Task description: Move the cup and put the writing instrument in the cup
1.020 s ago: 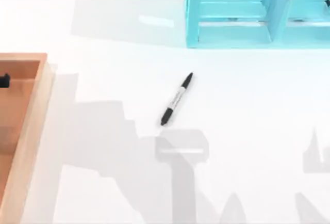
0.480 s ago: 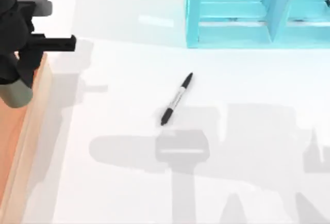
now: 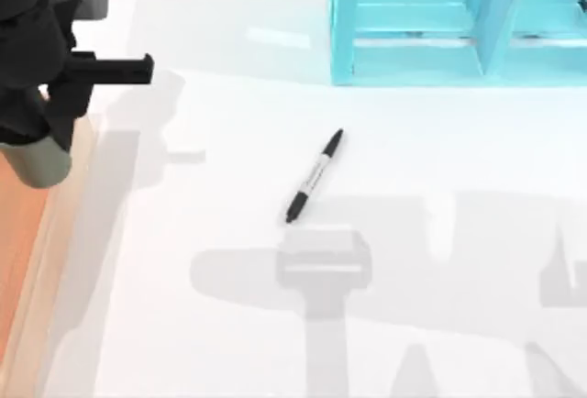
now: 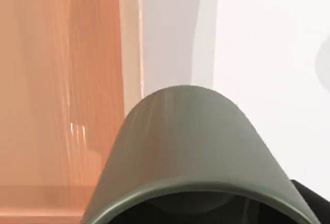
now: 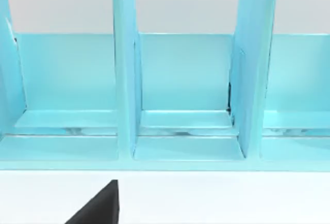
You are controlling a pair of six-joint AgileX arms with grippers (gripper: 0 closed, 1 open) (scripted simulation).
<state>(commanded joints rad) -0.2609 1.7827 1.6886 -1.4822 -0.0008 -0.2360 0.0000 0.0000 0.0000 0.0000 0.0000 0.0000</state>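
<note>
Top view: left gripper fingers holding cup, shifted right; marker unmoved

left gripper raised, far left

— Where is everything sitting?
— The tray is lying along the table's left edge, with the cup hanging over its right rim under the left gripper.
— And the marker?
— Lying mid-table, well right of the cup, before the shelf rack standing behind.
</note>
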